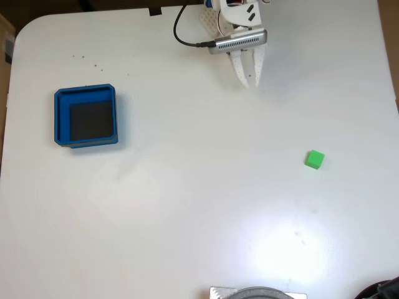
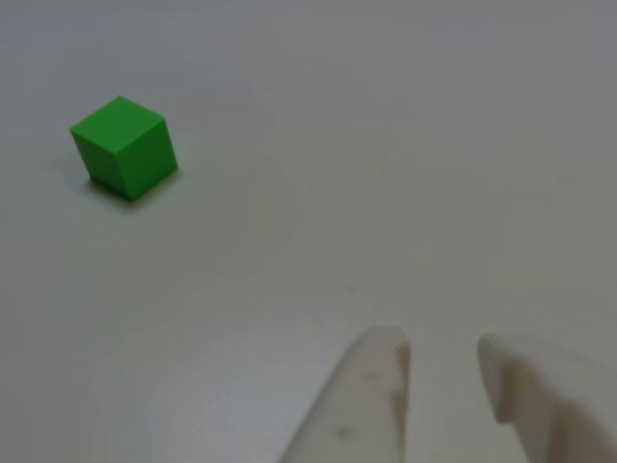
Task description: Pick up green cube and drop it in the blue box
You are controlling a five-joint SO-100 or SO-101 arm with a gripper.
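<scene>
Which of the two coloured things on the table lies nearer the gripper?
The green cube, right of the gripper in the fixed view, looks somewhat nearer; the blue box sits farther off at the left. The cube also shows near the fingertips in the other view.

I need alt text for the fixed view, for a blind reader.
A green cube lies alone at right on a white table; a blue box sits far left. The gripper hangs at top, jaws slightly apart and empty.

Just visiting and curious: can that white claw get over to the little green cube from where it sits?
Probably yes. Bare white table lies between the gripper and the green cube; the blue box sits far off on the other side.
</scene>
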